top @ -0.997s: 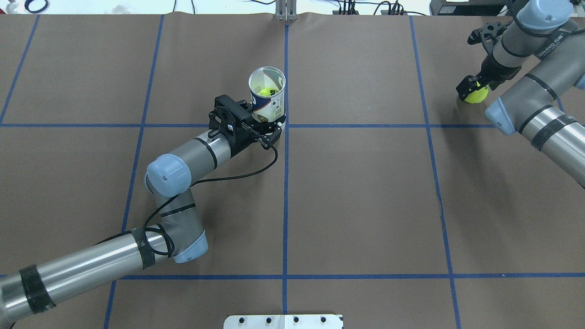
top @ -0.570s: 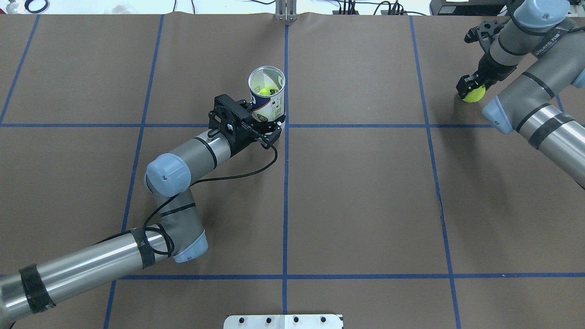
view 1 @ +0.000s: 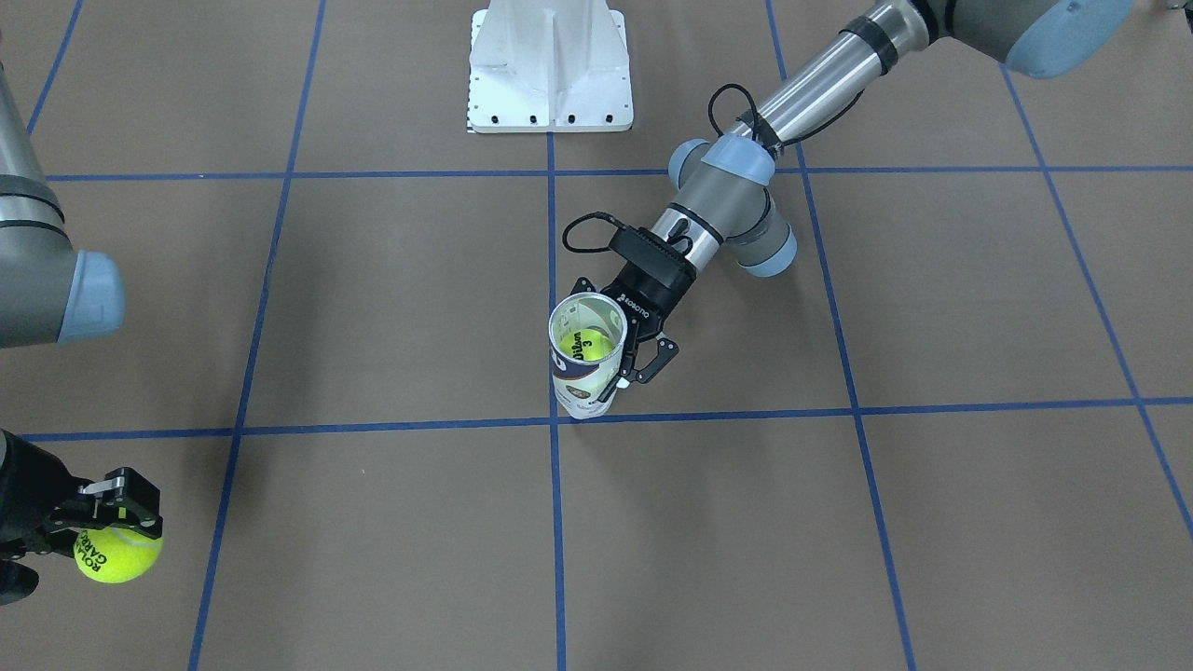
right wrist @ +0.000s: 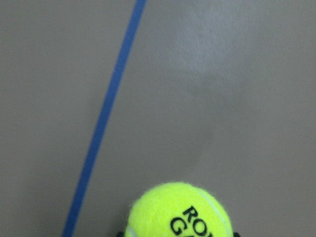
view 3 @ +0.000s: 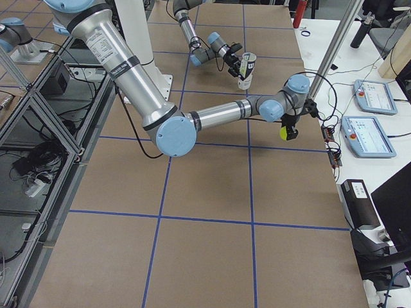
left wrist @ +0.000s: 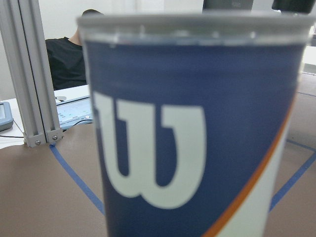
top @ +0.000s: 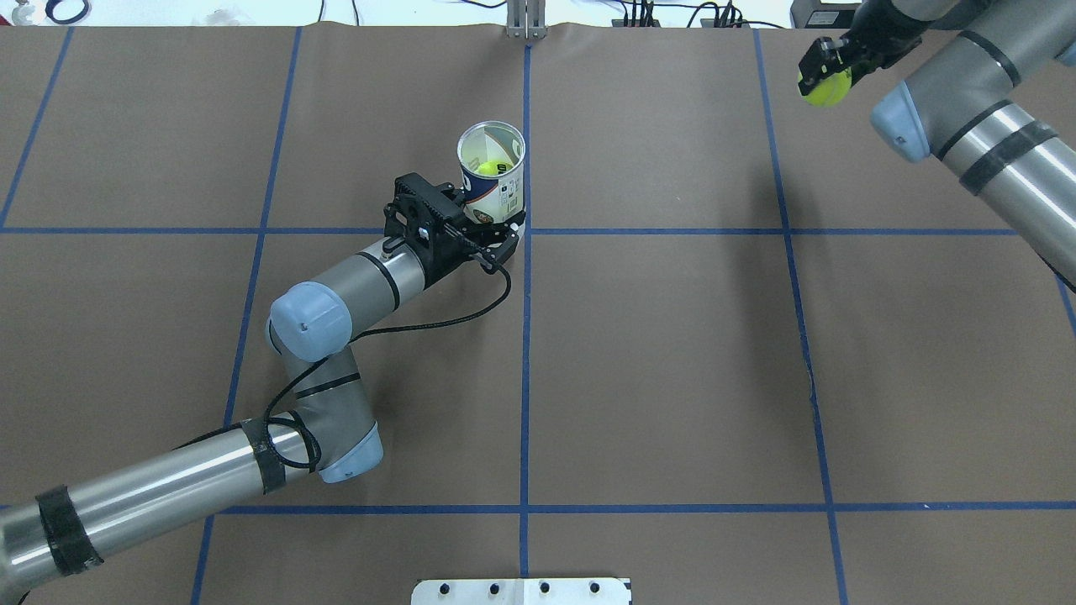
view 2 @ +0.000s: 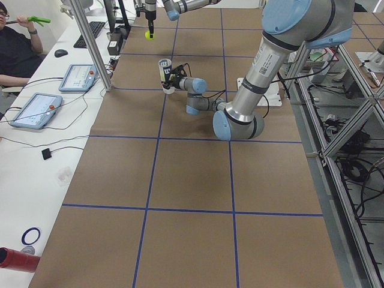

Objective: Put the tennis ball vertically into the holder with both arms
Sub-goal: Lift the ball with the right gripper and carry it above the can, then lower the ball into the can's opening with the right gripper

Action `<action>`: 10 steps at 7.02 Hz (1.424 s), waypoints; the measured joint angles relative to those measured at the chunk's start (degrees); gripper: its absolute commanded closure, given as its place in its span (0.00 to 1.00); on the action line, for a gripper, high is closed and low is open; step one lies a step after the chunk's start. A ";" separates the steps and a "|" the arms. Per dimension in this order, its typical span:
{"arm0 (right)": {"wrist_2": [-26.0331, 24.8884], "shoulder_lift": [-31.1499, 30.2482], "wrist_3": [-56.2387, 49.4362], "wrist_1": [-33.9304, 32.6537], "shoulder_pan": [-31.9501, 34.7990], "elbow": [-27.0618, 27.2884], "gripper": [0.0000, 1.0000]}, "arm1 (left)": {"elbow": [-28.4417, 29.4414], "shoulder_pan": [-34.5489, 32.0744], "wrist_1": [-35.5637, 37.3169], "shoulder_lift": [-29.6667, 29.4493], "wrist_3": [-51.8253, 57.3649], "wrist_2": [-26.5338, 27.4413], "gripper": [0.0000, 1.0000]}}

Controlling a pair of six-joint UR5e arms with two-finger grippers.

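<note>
Right gripper (view 1: 114, 524) has its two black fingers closed on a yellow-green tennis ball (view 1: 116, 555), the ball hanging under the downward-pointing fingers with black lettering across it. From the overhead camera that gripper (top: 824, 72) and ball (top: 825, 87) sit over the far right corner of the table, and the ball looks to be held clear of the brown paper. The right wrist camera has the ball (right wrist: 180, 212) at the bottom of its picture, with paper and one blue tape line beyond it.

Well apart from it, near the middle of the table, stands the tennis-ball can (top: 498, 198), upright and open-topped, right by a crossing of the blue lines. Its navy band, white W and orange stripe fill the left wrist view (left wrist: 197, 138). Left gripper (top: 493, 227) is clamped on the can about halfway up, one finger on either side, reaching in horizontally. Down inside the can lies a second tennis ball (view 1: 589, 347), marked with a 3.

Blue tape divides the table (top: 672, 336) into large squares. A white pedestal base (view 1: 550, 65) stands at the robot's side of the table. At the left end, a person in a black top (view 2: 18, 51) sits beside two tablet-like control panels (view 2: 36, 108).
</note>
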 measured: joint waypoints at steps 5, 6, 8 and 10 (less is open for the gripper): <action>0.21 20.05 36.69 -0.75 -13.61 4.58 1.00 | 0.02 0.16 0.00 -0.35 0.00 0.00 0.30; -0.58 20.82 38.38 -1.39 -15.35 5.85 1.00 | 0.05 0.16 0.00 -0.36 0.00 0.00 0.30; -1.00 20.78 39.23 -3.20 -17.35 7.50 1.00 | 0.11 0.16 0.00 -0.35 0.00 0.00 0.30; -1.08 20.20 39.31 -4.48 -18.24 7.96 1.00 | 0.22 0.13 0.00 -0.23 0.00 0.00 0.30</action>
